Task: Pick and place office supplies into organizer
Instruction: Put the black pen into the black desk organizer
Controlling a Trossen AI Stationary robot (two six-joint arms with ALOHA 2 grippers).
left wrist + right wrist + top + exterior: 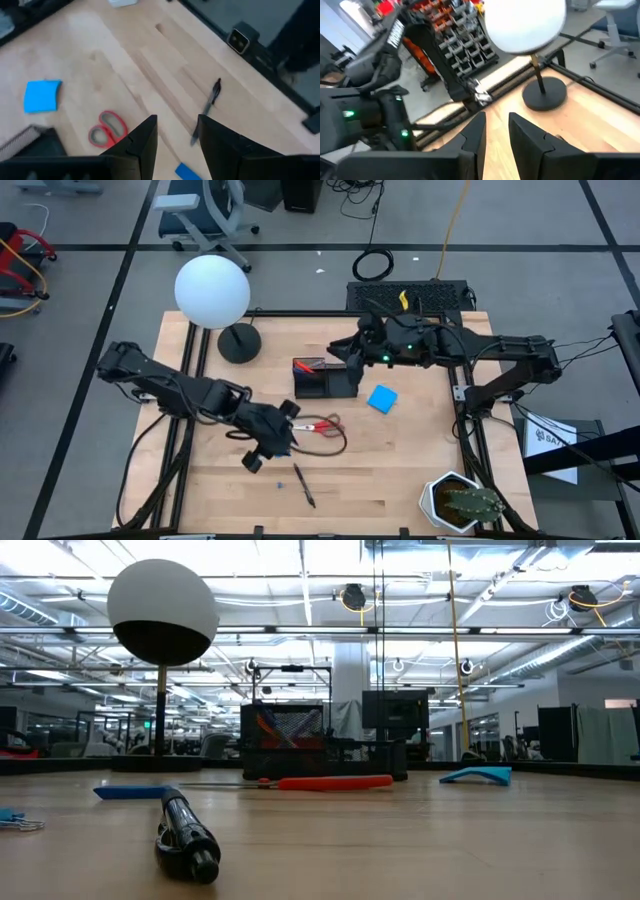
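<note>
A pale wooden bench [400, 470] in an open, brightly lit workshop is carrying a scatter of office supplies. The black mesh organizer [322, 380] is sitting near the bench's middle, with something orange-red showing in its open top. The blue square pad [382, 399] is lying just beside the organizer on the right arm's side, apart from it. The red-handled scissors [322, 427] are lying flat in front of the organizer, handles pointing toward the pad's side. A dark pen [304, 485] is resting nearer the bench's front edge, and a small blue piece [189, 172] is lying near it.

The left hand [283, 442] is hovering well above the blade end of the scissors, its fingers [142, 145] standing partly apart with nothing between them. The right hand [352, 352] is hanging over the organizer's back corner, its fingers [472, 137] a narrow gap apart and empty.

A lamp with a white globe [212, 291] and round black base [239, 342] is standing toward the bench's far left corner. A potted cactus [462, 502] is sitting at the front right corner. An office chair [205, 210] is standing on the grey floor beyond the bench.
</note>
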